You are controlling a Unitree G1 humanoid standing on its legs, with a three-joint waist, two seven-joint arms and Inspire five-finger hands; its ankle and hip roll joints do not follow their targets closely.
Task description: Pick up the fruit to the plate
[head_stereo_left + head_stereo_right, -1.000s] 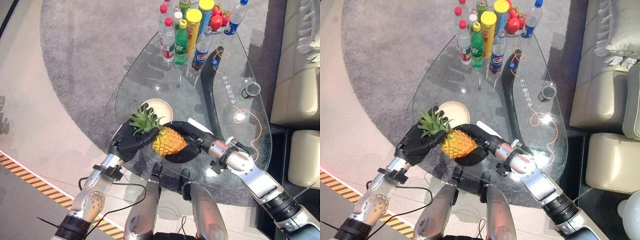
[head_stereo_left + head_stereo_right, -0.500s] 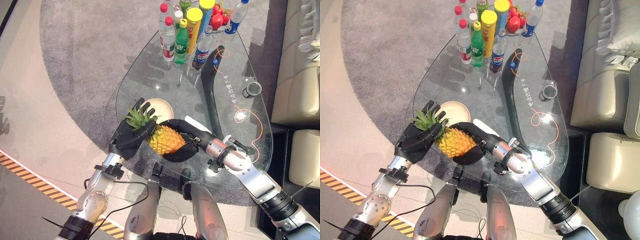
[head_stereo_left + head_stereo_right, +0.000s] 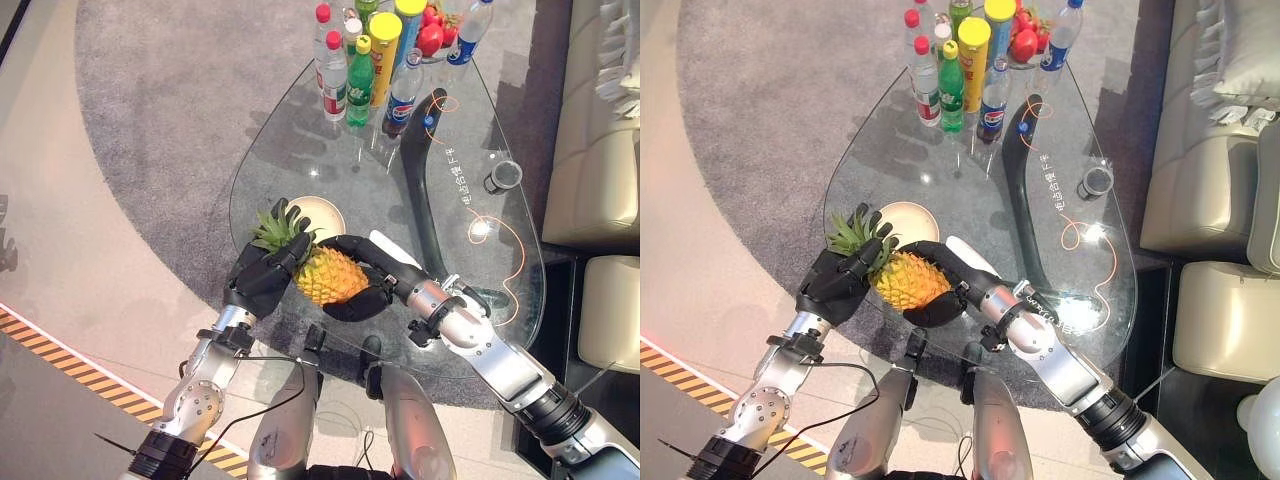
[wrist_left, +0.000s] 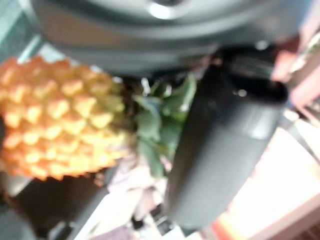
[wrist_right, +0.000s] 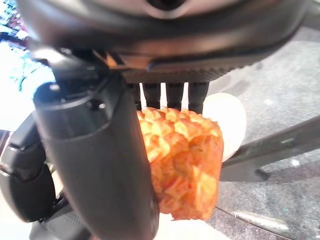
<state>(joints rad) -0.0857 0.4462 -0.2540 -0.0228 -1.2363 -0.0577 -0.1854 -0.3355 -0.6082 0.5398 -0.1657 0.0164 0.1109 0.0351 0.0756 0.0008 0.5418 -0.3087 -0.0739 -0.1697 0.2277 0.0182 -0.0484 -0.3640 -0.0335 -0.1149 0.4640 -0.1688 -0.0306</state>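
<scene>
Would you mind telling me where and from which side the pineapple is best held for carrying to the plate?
The pineapple lies sideways, so grip both ends: the left hand on the leafy crown, the right hand cupping the rounded body from the opposite side, as now.

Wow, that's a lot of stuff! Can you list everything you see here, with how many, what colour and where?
pineapple: one, orange with green leaves, held over the table's near end
plate: one, cream, just beyond the pineapple
glass table: one, clear, on the rug
rug: one, grey
bottles: several, green, clear and dark, table's far end
yellow-lidded canisters: two, among them
red fruit: far end
sofa: beige, right side
left hand: dark, on the leaves
right hand: dark, round the fruit's body
</scene>
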